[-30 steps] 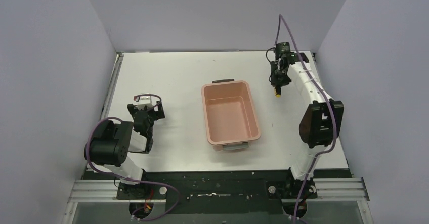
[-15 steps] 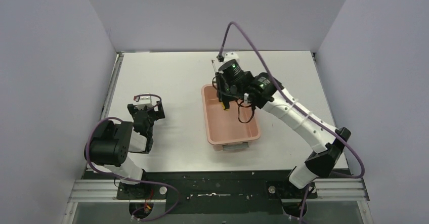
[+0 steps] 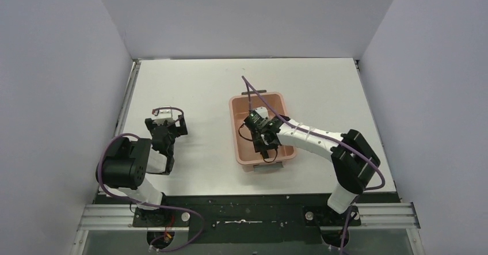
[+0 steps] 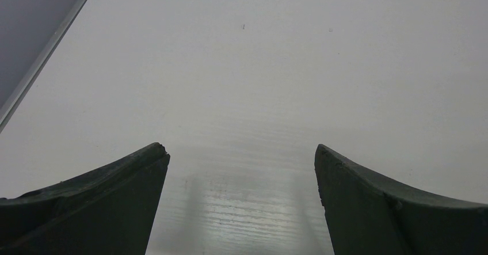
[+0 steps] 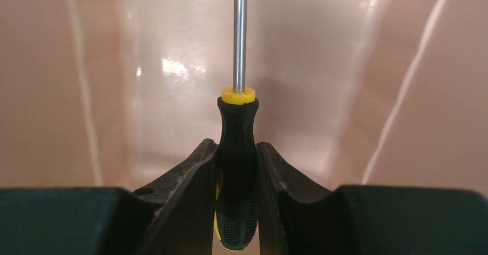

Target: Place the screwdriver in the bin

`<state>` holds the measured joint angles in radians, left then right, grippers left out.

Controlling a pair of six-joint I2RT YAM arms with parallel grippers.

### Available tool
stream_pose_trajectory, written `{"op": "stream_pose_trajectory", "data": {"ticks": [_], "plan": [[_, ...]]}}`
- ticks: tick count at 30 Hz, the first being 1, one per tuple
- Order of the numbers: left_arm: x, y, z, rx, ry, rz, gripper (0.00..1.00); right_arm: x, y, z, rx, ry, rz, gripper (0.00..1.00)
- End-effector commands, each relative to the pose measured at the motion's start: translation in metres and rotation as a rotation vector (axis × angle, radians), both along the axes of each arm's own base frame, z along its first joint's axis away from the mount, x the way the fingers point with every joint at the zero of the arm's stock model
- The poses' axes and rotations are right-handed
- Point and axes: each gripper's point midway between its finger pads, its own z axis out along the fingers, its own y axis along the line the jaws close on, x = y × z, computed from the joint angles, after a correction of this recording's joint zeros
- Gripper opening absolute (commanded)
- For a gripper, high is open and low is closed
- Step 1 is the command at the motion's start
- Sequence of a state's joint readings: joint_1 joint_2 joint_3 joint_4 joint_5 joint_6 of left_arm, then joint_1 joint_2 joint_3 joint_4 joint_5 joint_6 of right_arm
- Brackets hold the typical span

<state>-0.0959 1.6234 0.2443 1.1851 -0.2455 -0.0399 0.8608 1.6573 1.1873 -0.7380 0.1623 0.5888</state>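
Observation:
The salmon-pink bin point(image 3: 241, 102) stands in the middle of the table. My right gripper point(image 3: 263, 144) is down inside it, near its near end. In the right wrist view the gripper point(image 5: 236, 145) is shut on the black-and-yellow handle of the screwdriver point(image 5: 237, 134). The metal shaft points away from the jaws over the bin's pink floor point(image 5: 345, 65). In the top view the gripper hides the screwdriver. My left gripper point(image 3: 167, 129) is open and empty, low over the bare table at the left, and also shows in the left wrist view point(image 4: 241, 151).
The bin has a dark handle point(image 3: 254, 92) at its far end and a lighter grey one point(image 3: 268, 165) at its near end. The right arm point(image 3: 322, 143) reaches over the bin's right rim. Grey walls enclose the white table point(image 3: 190, 82).
My right gripper carried the screwdriver from the table's far right to above the bin's far end, then down inside the bin toward its near end. The left arm has not moved.

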Motion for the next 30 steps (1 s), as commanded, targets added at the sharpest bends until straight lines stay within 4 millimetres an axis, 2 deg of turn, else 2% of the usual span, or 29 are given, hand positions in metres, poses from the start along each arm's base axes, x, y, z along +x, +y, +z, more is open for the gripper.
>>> {"op": "stream_pose_trajectory", "data": {"ticks": [1,3,7,8,10,12,15,17,19,21,26,28,30], "plan": [[0.006,-0.001,0.013,0.0,-0.046,-0.012,0.97,0.026,0.007,-0.023,0.094,-0.051,-0.051,0.0],[0.005,-0.001,0.014,-0.001,-0.047,-0.012,0.97,0.028,0.006,-0.032,0.095,-0.042,-0.053,0.09],[0.006,-0.001,0.014,-0.001,-0.047,-0.012,0.97,0.03,0.001,-0.035,0.056,-0.038,-0.045,0.41],[0.006,-0.001,0.014,-0.001,-0.048,-0.012,0.97,0.032,0.001,-0.032,0.052,-0.043,-0.045,0.47],[0.006,-0.001,0.013,0.0,-0.046,-0.013,0.97,0.035,0.0,-0.019,0.049,-0.061,-0.051,0.5],[0.006,-0.001,0.014,0.001,-0.047,-0.012,0.97,0.04,0.003,0.004,0.051,-0.098,-0.052,0.53],[0.006,-0.001,0.014,0.0,-0.048,-0.012,0.97,0.05,0.01,0.054,0.068,-0.189,-0.039,0.62],[0.006,-0.001,0.014,-0.001,-0.048,-0.013,0.97,0.057,0.012,0.089,0.096,-0.253,-0.034,0.75],[0.005,-0.001,0.014,0.001,-0.046,-0.013,0.97,0.06,0.01,0.119,0.106,-0.308,-0.01,0.96],[0.006,0.0,0.014,0.0,-0.047,-0.011,0.97,0.065,0.006,0.149,0.122,-0.374,-0.008,1.0],[0.006,-0.001,0.014,-0.001,-0.047,-0.012,0.97,0.079,-0.036,0.21,0.117,-0.578,-0.057,1.0],[0.006,-0.001,0.014,0.0,-0.047,-0.013,0.97,0.084,-0.057,0.225,0.134,-0.652,-0.086,1.0],[0.006,-0.001,0.014,0.0,-0.048,-0.013,0.97,0.085,-0.081,0.229,0.128,-0.72,-0.119,1.0]]}}
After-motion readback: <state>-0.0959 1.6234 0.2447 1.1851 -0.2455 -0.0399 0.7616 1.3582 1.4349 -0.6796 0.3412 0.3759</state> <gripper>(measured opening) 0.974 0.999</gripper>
